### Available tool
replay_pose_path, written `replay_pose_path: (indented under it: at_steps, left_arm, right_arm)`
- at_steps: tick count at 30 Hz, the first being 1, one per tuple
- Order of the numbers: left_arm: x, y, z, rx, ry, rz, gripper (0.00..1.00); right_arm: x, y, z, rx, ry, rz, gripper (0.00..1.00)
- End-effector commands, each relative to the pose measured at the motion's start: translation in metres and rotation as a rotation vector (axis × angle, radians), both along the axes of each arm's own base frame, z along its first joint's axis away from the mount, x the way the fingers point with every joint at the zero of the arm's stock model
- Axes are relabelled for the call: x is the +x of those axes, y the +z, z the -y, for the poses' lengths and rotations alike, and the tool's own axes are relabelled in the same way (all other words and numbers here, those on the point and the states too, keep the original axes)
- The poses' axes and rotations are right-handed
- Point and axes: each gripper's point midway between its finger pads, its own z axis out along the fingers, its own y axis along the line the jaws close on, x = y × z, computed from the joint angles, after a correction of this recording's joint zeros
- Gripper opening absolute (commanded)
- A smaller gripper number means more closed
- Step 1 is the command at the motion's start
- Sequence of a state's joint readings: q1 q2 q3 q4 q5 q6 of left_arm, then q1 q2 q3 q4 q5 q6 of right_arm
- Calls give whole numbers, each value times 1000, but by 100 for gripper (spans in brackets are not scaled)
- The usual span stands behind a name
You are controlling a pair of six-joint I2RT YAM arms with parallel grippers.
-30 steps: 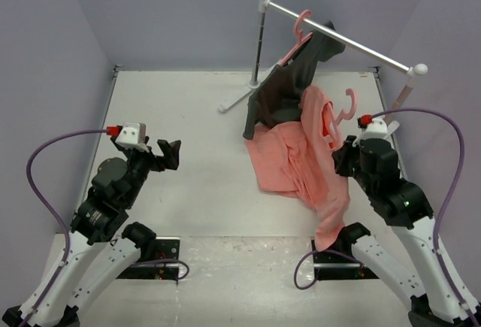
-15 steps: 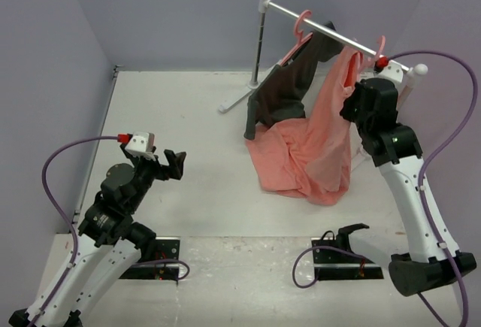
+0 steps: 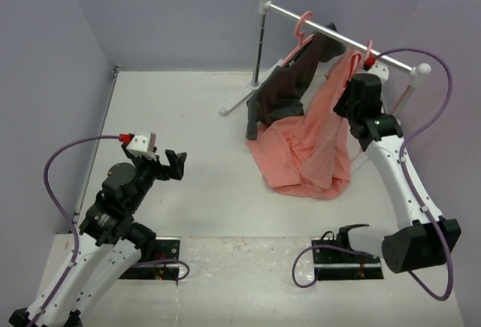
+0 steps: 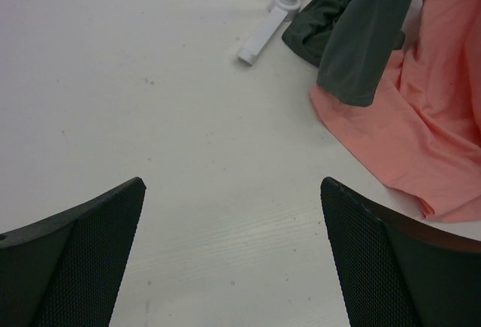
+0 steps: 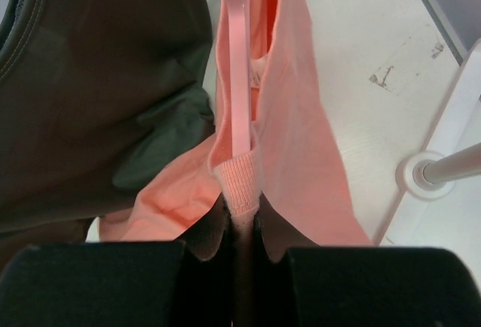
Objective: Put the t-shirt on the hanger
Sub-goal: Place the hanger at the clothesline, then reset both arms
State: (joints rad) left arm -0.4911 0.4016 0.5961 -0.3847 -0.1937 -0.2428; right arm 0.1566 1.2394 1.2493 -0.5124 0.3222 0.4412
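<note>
Right end effector | pinches t-shirt collar | hanger against it

Open left gripper above a white tabletop, garments at the right.

Two black mesh-textured fingers fill the lower left and lower right corners, set wide apart with nothing between them. A salmon-pink soft cloth t-shirt lies crumpled along the right edge. A dark grey cloth garment hangs over its upper part. At upper centre a white metal rack foot rests on the table.
</note>
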Motion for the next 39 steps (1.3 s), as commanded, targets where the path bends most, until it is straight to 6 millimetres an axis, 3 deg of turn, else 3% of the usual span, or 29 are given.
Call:
replay_pose_path:
  at_steps: [1, 2, 3, 5, 6, 9, 13, 15, 19, 22, 25, 29, 32, 39]
  left_arm:
    - [5, -1, -7, 10, 38, -3, 100]
    - [8, -2, -12, 3, 77, -11, 100]
    - [11, -4, -20, -3, 126, -21, 100]
    - [17, -6, -35, -17, 217, -41, 100]
    - [20, -8, -41, -31, 256, -55, 100]
    - [29, -12, -67, -43, 388, -87, 100]
    - [34, -15, -103, -82, 566, -128, 100]
    - [34, -12, -110, -87, 586, -123, 100]
    - [35, -6, -107, -66, 545, -92, 100]
    - [33, 0, -100, -19, 477, -82, 100]
    - [28, -2, -95, -6, 443, -106, 100]
    - [26, -17, -89, -16, 426, -133, 100]
    - [23, -11, -85, -20, 406, -103, 100]
    - [18, -6, -87, -31, 417, -69, 100]
  right_arm:
    - [-2, -3, -9, 51, 33, 44, 0]
    - [-3, -3, -13, 70, 47, 60, 4]
    - [-4, 2, -17, 89, 64, 82, 20]
    - [-7, 15, -24, 119, 98, 116, 66]
    - [-11, 21, -26, 126, 113, 122, 79]
    - [-31, 60, -25, 116, 147, 202, 99]
    - [-79, 98, -5, 19, 136, 303, 99]
    - [-105, 104, 2, -28, 143, 333, 99]
    - [-147, 101, -1, -51, 200, 416, 99]
    - [-171, 77, -1, -74, 244, 414, 99]
    - [-194, 66, -1, -70, 274, 453, 99]
    - [-200, 35, -12, -41, 333, 426, 99]
    - [-204, 20, -7, -39, 307, 387, 99]
    - [-216, 20, 5, -42, 261, 447, 99]
